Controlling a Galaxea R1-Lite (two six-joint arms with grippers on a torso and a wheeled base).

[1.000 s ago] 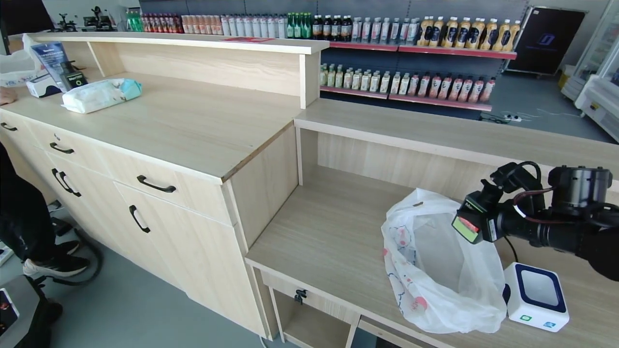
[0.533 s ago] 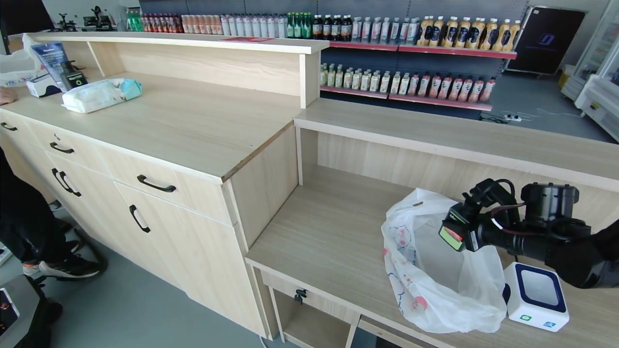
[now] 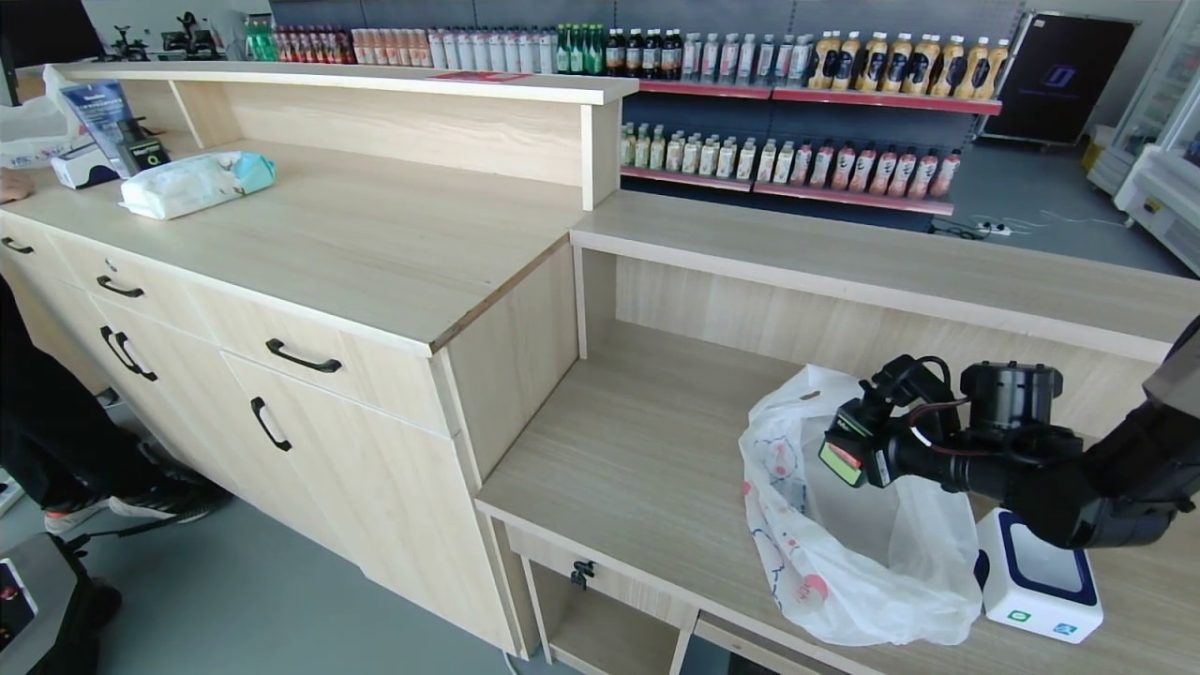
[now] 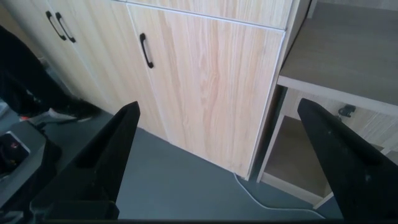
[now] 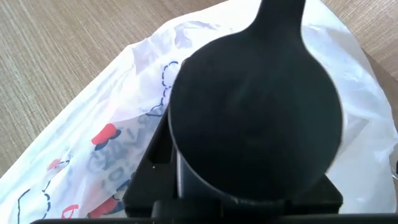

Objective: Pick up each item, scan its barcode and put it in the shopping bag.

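My right gripper (image 3: 877, 457) hangs over the mouth of the white shopping bag (image 3: 844, 553) on the lower counter, shut on a black item (image 3: 842, 461) with a green and red label on its end. From the right wrist the black item (image 5: 255, 118) hides the fingers, and the bag (image 5: 106, 149) lies under it. A white scanner (image 3: 1036, 577) with a blue rim stands just right of the bag. A pack of wipes (image 3: 195, 184) lies far off on the upper counter. My left gripper (image 4: 217, 155) is open and holds nothing, high in front of the cabinet doors.
A blue box (image 3: 105, 114) and a small white box (image 3: 80, 169) stand behind the wipes. The raised ledge (image 3: 881, 253) runs behind the bag. Drawers and doors (image 3: 281, 375) front the tall counter, with a person's feet on the floor to the left.
My right gripper has carried the black item leftward and lower, from above the scanner side to over the bag's opening. The person's feet at the left have shifted.
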